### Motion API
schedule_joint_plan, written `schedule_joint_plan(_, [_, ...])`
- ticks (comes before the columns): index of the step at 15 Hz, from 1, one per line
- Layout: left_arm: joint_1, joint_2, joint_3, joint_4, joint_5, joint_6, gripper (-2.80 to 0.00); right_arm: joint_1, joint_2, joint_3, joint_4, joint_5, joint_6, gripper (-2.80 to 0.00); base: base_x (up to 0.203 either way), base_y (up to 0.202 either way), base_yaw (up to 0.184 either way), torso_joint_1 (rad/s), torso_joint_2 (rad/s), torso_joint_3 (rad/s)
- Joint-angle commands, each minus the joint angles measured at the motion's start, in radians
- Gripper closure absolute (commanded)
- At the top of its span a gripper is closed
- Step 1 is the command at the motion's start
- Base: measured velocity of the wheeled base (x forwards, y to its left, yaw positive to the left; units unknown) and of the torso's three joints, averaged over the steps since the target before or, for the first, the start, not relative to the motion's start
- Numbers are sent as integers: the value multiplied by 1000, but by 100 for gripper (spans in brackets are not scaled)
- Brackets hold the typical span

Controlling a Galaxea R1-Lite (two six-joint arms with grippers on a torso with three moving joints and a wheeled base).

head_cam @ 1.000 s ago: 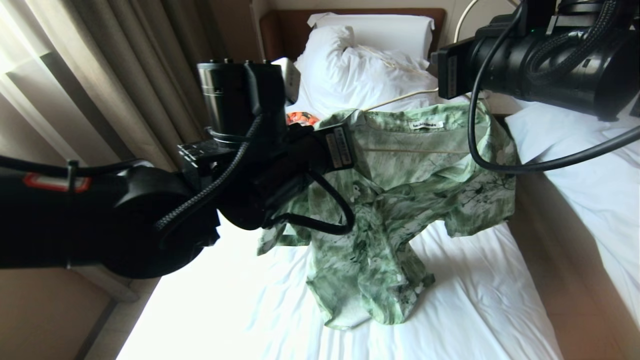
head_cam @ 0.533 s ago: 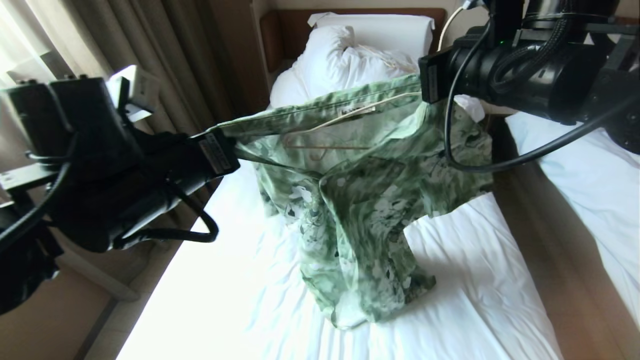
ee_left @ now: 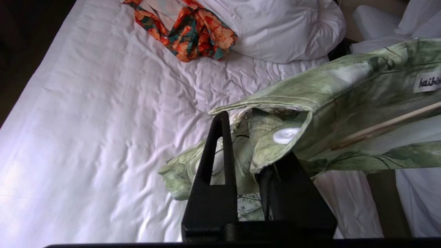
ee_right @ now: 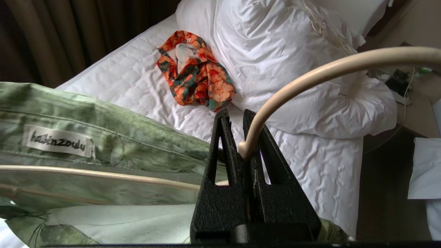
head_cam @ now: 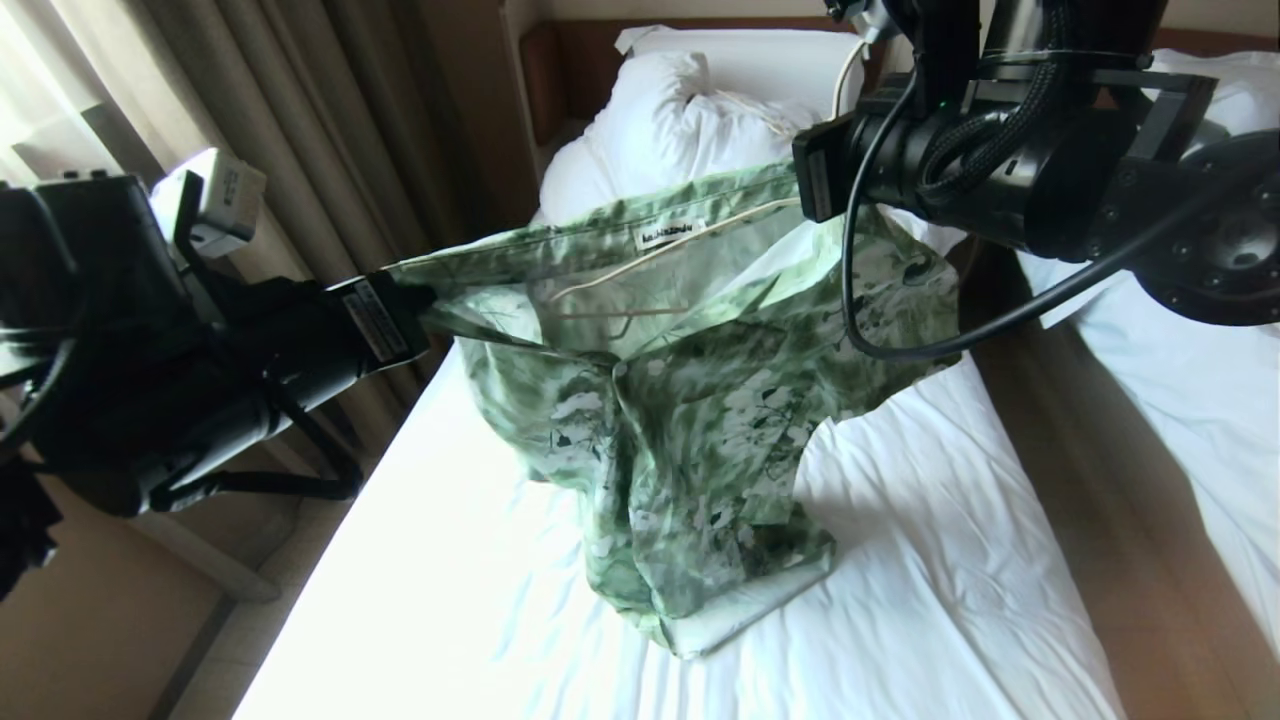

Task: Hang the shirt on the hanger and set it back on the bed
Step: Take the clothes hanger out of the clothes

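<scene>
Above the middle of the bed (head_cam: 950,600), the shirt (head_cam: 690,420) hangs stretched between the two grippers, a short-sleeved collared garment in a green and white leafy print with thin dark branch lines, a white button showing at its front edge and a small white label sewn inside the collar. Its collar edge is pulled taut into a long line that runs from the left gripper (ee_left: 248,137) up and across to the right gripper (ee_right: 241,137), the right end sitting higher and nearer the pillows (head_cam: 720,110); from that line the body of the shirt drops down and toward the foot of the bed, where its crumpled hem lies on the wrinkled white sheet. The hanger (head_cam: 670,250), a thin cream wire, sits inside the shirt just under the collar, its long side roughly along the same line. The left gripper's jaws stand a little apart with the buttoned collar corner lying between them, the cloth against one finger; whether they have hold of it cannot be told. The right gripper's jaws are pressed together on the hanger's neck, its hook curving away above them. Beyond, a small orange patterned garment (ee_left: 186,31) lies against the pillows near the dark headboard (head_cam: 570,60), curtains (head_cam: 300,150) hang at the left, and a second white bed (head_cam: 1200,400) stands to the right.
</scene>
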Motion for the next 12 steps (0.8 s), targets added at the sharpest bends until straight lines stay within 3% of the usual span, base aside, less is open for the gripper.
schedule_joint_plan(1, [1,25,0,-10,0,-13,-280,6,15,0,-3,-1,-1,0,0,0,0,0,0,0])
schedule_joint_plan(5, [44,17,43,-14,-79,-28,-280,6,43,-2,-13,-1,-1,0,0,0,0,0,0,0])
schedule_joint_plan(8, [76,3,89,-14,-121,-79,-280,9,59,0,-23,-2,0,0,0,0,0,0,0,0])
schedule_joint_plan(9, [86,-7,119,-14,-163,-85,-270,12,60,0,-23,-2,0,0,0,0,0,0,0,0])
schedule_joint_plan(10, [101,-15,139,-14,-217,-87,0,14,62,0,-23,-4,0,0,0,0,0,0,0,0])
schedule_joint_plan(12, [133,-22,158,-14,-288,-100,0,22,62,0,-23,-4,0,0,0,0,0,0,0,0])
